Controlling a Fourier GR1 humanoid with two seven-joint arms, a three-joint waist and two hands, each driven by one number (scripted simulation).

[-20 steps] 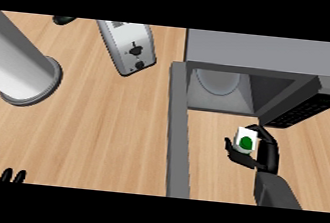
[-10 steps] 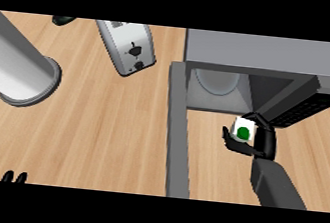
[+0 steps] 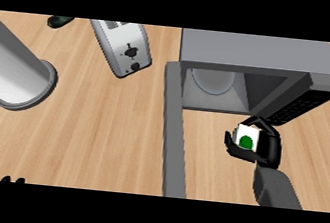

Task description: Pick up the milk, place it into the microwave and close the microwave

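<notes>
L hand [image 3: 4, 179]: only fingertips show at the near edge, far left, straight and apart, holding nothing, resting. Well apart from everything in the task.

R hand [image 3: 257, 145] is the working one. Fingers and thumb curled round the milk [image 3: 246, 135], clamped on it from both sides, carton sitting in the palm and partly hidden. What shows of it: small white carton w/ green mark on the face, top end tilted away from the wrist toward the microwave. Long axis looks to run roughly near-to-far, tho the tilt is hard to read exactly.

Key relation: the microwave's [image 3: 255, 52] open cavity lies just beyond the fingertips and up-left of them. The carton is outside the opening, just short of the front lip, off the cavity's right corner. Inside, a pale round turntable plate [image 3: 213, 81] sits further left and deeper than the fingers.

Door [image 3: 175, 134] is swung open, running toward the near edge on the thumb side, left of the hand, apart from it.

Judgement: next move needs a push forward plus a shift left to clear the right wall; door closing would fall to whichever hand can reach it.
</notes>
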